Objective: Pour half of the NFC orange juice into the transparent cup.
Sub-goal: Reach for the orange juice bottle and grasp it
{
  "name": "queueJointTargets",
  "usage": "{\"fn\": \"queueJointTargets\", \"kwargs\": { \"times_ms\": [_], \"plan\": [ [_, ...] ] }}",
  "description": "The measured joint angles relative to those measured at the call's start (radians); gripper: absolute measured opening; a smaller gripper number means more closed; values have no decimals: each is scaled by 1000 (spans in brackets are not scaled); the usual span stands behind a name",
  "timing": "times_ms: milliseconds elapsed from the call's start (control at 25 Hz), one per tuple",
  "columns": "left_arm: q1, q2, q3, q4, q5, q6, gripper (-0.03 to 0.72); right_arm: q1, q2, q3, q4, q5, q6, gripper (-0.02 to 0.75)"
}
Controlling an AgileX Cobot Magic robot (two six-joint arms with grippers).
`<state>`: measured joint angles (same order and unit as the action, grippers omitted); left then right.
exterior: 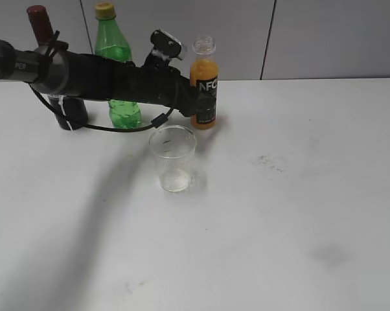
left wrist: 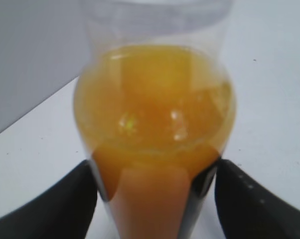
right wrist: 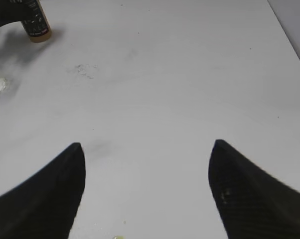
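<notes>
The left pincer [exterior: 196, 103] reaches in level over the white table [exterior: 298, 214] and straddles, still open, the juice bottle [exterior: 205, 83] at its black label, one finger [left wrist: 55, 204] on each side in the left wrist view. The bottle stands upright, long axis vertical, its open neck well above the fingers and its base seemingly on the table. The clear cup [exterior: 173, 158] stands empty just below and in front of that pincer, towards the camera, near the bottle but not touching it. The pour likely turns on lifting the bottle and tipping its mouth forward and down over the cup's rim. The right pincer [right wrist: 147, 191] hangs spread and empty, well away from the bottle [right wrist: 34, 21], so the left arm is plainly the nearer.
</notes>
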<state>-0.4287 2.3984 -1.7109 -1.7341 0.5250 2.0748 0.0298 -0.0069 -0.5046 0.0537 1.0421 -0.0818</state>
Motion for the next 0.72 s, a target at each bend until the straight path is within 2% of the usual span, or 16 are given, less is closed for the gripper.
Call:
{"fn": "queueJointTargets", "kwargs": {
  "times_ms": [120,720],
  "plan": [
    [0,0,0,-2,-3,-1,471,0,0,0,0,0,0,589],
    [0,0,0,-3,-7,-4,473,0,0,0,0,0,0,589]
  ]
}}
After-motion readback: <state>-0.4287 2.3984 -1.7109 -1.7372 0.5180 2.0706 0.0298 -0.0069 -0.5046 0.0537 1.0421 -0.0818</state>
